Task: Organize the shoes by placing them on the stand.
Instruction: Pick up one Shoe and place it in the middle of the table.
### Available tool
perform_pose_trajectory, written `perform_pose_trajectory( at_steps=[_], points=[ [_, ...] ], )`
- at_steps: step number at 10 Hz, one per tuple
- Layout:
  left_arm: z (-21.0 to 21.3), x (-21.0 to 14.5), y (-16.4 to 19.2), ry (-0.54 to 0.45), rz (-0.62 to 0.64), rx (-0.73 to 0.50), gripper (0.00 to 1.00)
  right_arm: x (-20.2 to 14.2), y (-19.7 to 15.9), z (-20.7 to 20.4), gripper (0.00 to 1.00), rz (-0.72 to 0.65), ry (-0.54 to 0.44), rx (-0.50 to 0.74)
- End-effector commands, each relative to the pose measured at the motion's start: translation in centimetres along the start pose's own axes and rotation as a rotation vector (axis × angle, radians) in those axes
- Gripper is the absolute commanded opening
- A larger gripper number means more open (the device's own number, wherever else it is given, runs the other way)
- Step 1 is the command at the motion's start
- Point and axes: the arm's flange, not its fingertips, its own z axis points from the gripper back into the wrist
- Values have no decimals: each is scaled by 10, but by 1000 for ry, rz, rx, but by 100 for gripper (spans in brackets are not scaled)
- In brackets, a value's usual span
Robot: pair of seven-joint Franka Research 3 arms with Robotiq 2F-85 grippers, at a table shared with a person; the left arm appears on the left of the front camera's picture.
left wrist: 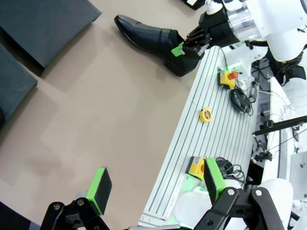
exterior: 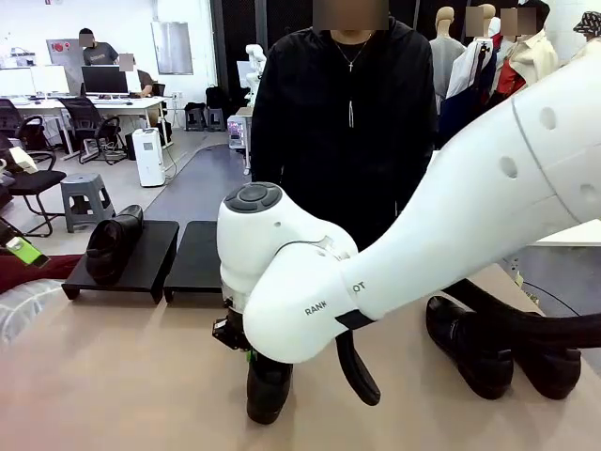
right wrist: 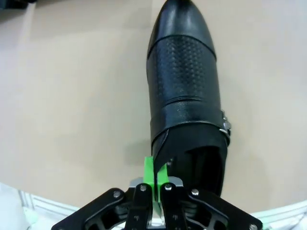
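Shoe one (right wrist: 182, 86), a glossy black slip-on, is the item in hand. We find the right gripper (right wrist: 156, 168) pressed together on the leather edge of its opening, near the heel, with that edge passing between the green pads. The shoe runs straight ahead of the pads, toe pointing away from the wrist, sole down. We cannot tell whether the sole has cleared the table or rests on it.

We judge the step to be the release, with the grip about to open. The next move calls for opening the right gripper to let go of the shoe. A carry should follow after a new grip, forward past the toe and toward the robot's left, to the stand (exterior: 192, 258). The stand section nearer the gripper lies bare. In our judgement the thin pinch on soft leather may let the shoe swing or slip. We advise a slow lift and a level set-down on the slope.

Shoe two (exterior: 113, 246) sits on the stand's farther section, well apart from the right gripper and beyond the bare section. Shoes three and four (exterior: 474, 343) lie side by side on the table to that gripper's right, under its own arm.

We find the left gripper (left wrist: 157, 184) spread wide with nothing between its pads, above bare table. Shoe one lies well ahead of its fingertips.
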Motion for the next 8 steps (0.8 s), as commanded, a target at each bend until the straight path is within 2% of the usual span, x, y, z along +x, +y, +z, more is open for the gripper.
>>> perform_pose_trajectory(
  at_steps=[1, 3, 5, 6, 8],
  points=[
    [3, -1, -2, 10, 8, -5, 100, 7, 10, 15, 100, -3, -22, -16],
    [3, -1, -2, 10, 8, -5, 100, 5, 0, 36, 100, 8, -29, 29],
    [3, -1, -2, 10, 8, -5, 100, 6, -38, 87, 100, 25, -17, 73],
    [3, -1, -2, 10, 8, -5, 100, 7, -76, 119, 100, 79, 27, 142],
    [3, -1, -2, 10, 8, -5, 100, 4, -191, 173, 100, 109, 95, 282]
  ],
)
